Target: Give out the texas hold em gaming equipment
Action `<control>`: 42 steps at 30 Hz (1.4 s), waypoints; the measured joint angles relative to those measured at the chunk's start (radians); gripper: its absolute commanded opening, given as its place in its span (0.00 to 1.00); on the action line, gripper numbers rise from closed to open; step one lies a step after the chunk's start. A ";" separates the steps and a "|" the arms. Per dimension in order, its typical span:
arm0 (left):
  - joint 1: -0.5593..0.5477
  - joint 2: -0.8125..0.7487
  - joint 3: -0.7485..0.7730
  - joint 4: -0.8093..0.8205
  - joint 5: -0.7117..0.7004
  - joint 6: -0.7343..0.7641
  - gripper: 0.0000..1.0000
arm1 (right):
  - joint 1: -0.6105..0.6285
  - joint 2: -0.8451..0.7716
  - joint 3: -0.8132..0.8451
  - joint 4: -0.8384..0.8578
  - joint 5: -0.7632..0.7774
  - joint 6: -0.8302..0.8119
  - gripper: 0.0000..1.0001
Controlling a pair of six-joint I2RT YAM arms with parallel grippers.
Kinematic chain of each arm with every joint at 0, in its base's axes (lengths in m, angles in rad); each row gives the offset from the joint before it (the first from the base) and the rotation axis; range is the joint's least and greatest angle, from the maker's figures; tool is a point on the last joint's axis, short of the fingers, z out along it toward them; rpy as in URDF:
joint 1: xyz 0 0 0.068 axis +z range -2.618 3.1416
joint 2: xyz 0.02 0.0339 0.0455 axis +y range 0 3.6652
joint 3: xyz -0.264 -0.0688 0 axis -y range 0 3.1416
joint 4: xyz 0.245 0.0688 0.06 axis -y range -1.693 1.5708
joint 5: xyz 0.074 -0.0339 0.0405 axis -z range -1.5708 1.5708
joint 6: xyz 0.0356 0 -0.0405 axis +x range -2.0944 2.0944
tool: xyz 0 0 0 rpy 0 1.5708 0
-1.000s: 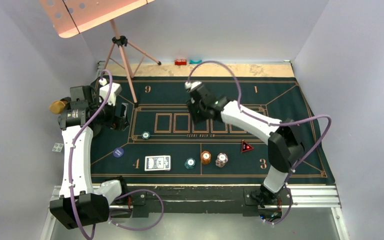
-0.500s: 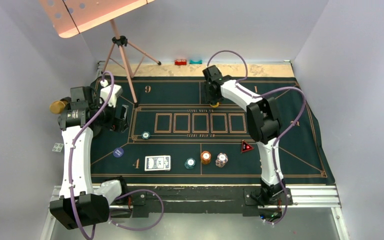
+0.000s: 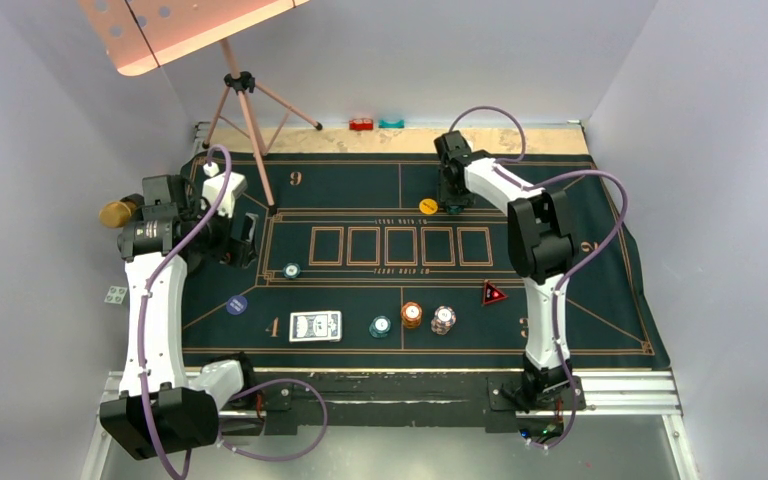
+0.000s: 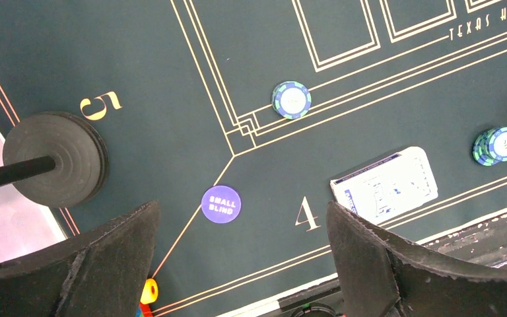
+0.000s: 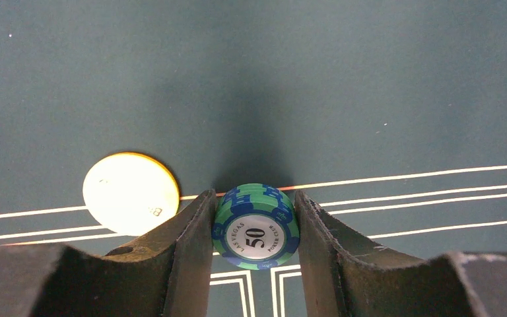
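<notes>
My right gripper [image 5: 255, 228] is shut on a small stack of teal chips [image 5: 256, 226] marked 50, low over the far part of the mat [image 3: 360, 180], with the chips [image 3: 452, 205] just right of a flat yellow disc [image 3: 427, 206]. The left gripper [image 4: 244, 218] hangs open and empty above the blue "small blind" disc [image 4: 221, 204]. Along the near edge lie the playing cards [image 3: 316, 326], another teal stack [image 3: 381, 326], an orange stack [image 3: 412, 315], a white-red stack [image 3: 444, 320] and the red triangle marker [image 3: 494, 293]. One teal chip [image 3: 292, 271] sits left of the card boxes.
A tripod [image 3: 245, 110] stands at the mat's far left, and the round foot [image 4: 56, 158] of another stand rests near the "5". Small red [image 3: 362, 125] and teal [image 3: 392, 123] blocks sit beyond the mat's far edge. White walls close in on both sides.
The right arm has swung from the middle of the mat to the far side with the teal chips and shifted right of the yellow disc. The left arm has stayed still.
</notes>
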 measured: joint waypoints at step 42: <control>0.000 -0.016 0.000 -0.028 -0.007 0.030 1.00 | 0.706 -0.587 -0.537 0.050 -0.128 0.005 0.91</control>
